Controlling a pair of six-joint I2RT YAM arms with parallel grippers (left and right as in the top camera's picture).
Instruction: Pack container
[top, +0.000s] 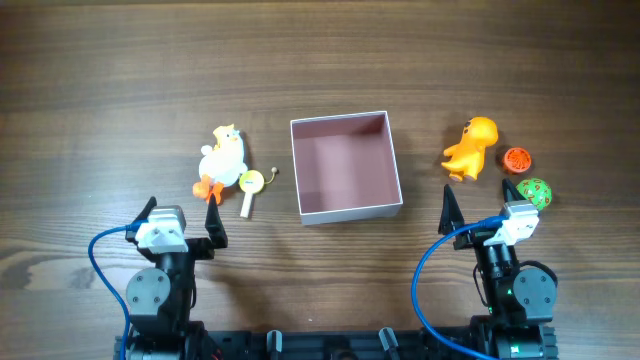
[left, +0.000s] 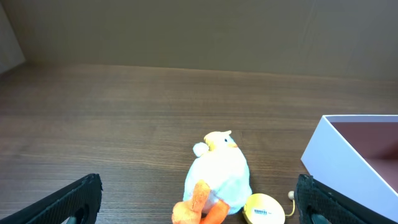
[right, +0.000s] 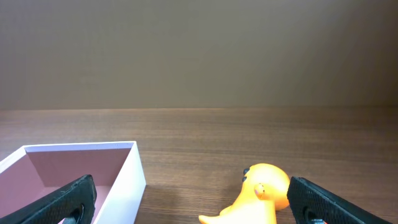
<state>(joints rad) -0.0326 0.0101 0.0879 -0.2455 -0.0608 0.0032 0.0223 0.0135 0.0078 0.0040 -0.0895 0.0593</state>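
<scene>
The container (top: 395, 165), a square white-walled box with a pink-brown inside, sits empty at the table's middle; its wall also shows in the left wrist view (left: 348, 168) and the right wrist view (right: 127, 180). A white plush duck with orange feet (top: 222, 160) (left: 217, 180) and a yellow round tag toy (top: 250, 183) (left: 264, 210) lie left of it. An orange dinosaur toy (top: 472, 148) (right: 264, 193), a short orange cylinder (top: 517, 159) and a green ball (top: 535, 192) lie to its right. My left gripper (top: 180, 210) (left: 199, 208) is open and empty in front of the duck. My right gripper (top: 480, 198) (right: 193, 205) is open and empty in front of the dinosaur.
Dark wood table (top: 120, 90) all around. Blue cables run along both arms near the front edge.
</scene>
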